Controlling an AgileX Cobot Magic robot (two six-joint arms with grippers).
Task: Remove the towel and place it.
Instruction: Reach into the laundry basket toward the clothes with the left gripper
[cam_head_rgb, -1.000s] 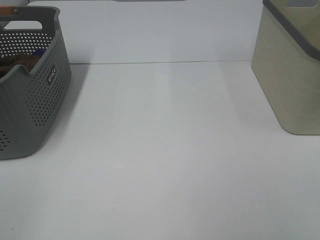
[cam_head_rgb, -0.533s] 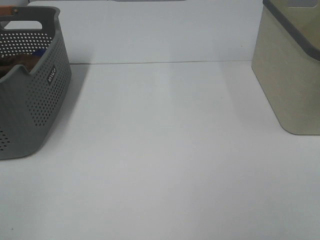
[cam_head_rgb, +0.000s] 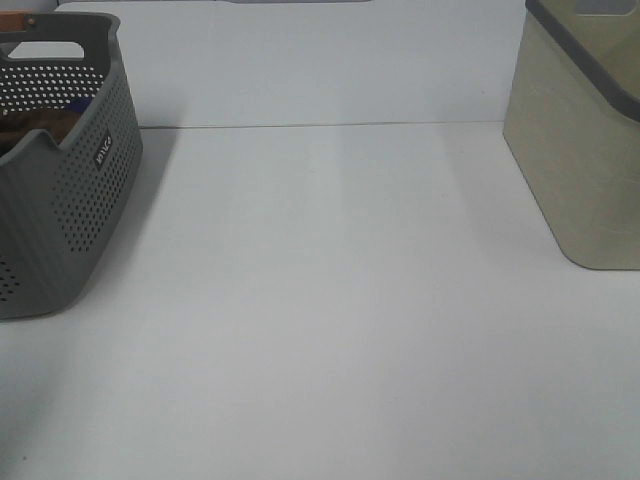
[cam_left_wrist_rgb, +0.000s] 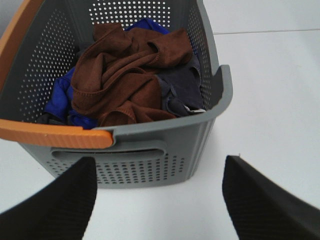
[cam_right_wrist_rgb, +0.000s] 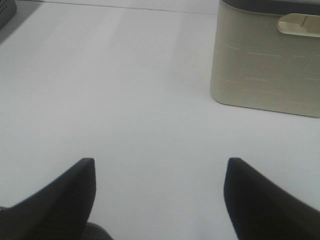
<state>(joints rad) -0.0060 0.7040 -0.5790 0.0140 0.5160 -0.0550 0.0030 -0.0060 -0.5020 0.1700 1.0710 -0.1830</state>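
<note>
1. We find the towel (cam_left_wrist_rgb: 125, 75) in the grey perforated basket (cam_left_wrist_rgb: 150, 165). It is crumpled in a heap on top of the other contents. No part of it hangs over the rim.
2. A blue cloth (cam_left_wrist_rgb: 60, 100) lies under and beside the towel on one side. A dark grey cloth (cam_left_wrist_rgb: 180, 87) lies against it on the other side, next to the basket wall.
3. An orange handle (cam_left_wrist_rgb: 50, 135) runs along part of the basket rim. One end meets the grey rim just above a slot-shaped grip opening in the wall.
4. In the high view, the basket stands on the white table (cam_head_rgb: 330, 300) at the left edge. Only a small patch of brown shows over its dipped rim.
5. A beige bin (cam_head_rgb: 580, 160) with a dark grey rim stands on the table at the right edge, well apart from the basket. We cannot see inside it.
6. The left gripper (cam_left_wrist_rgb: 158, 161) is spread wide. Its two dark fingers (cam_left_wrist_rgb: 60, 205) stand apart with nothing between them, and they touch neither the towel nor the basket. It sits on the near side of the basket, outside the wall with the grip opening, and its camera looks down into the basket.
7. The right gripper (cam_right_wrist_rgb: 160, 161) is also spread wide and holds nothing. Its fingers (cam_right_wrist_rgb: 260, 200) stand over bare table, with the beige bin ahead and to one side, apart from them.
</note>
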